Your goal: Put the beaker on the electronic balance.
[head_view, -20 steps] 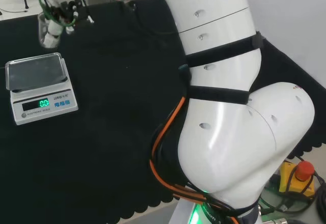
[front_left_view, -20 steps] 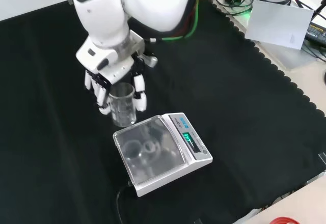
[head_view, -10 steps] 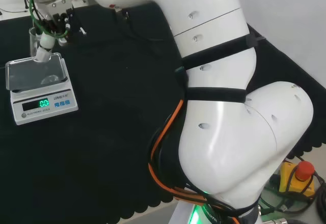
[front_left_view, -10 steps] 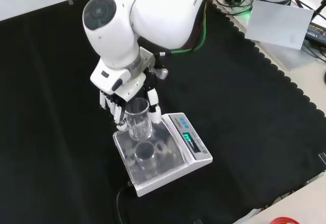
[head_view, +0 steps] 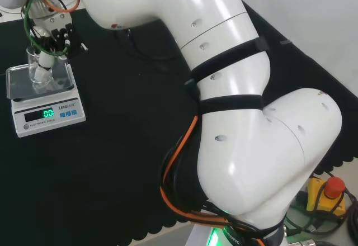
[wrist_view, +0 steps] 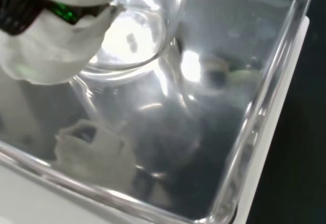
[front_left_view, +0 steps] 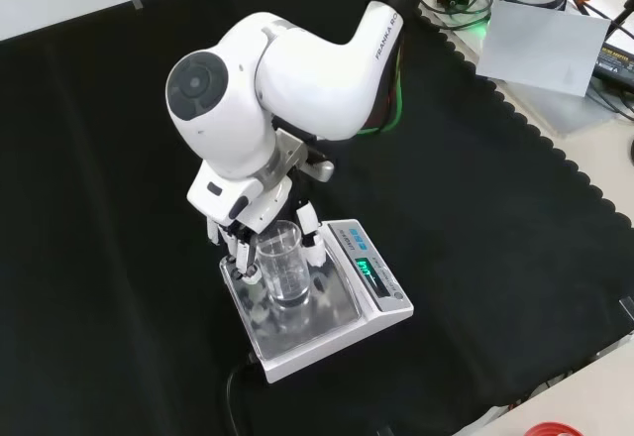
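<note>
Moved down and across from the bare cloth onto the electronic balance [front_left_view: 317, 302]: hand [front_left_view: 260, 243] and beaker [front_left_view: 282, 266] together, arm bent lower over the bench. Fingers [front_left_view: 312, 246] curled round the clear beaker, clasping it on both sides. Beaker upright over the shiny weighing pan [head_view: 39, 81], base at or just above the metal, contact hard to tell. Seen from the head view, sits toward the pan's middle, green display [head_view: 48, 113] lit in front. Reflected in the pan up close [wrist_view: 214, 107], glass rim beside a blurred white finger [wrist_view: 46, 51].
</note>
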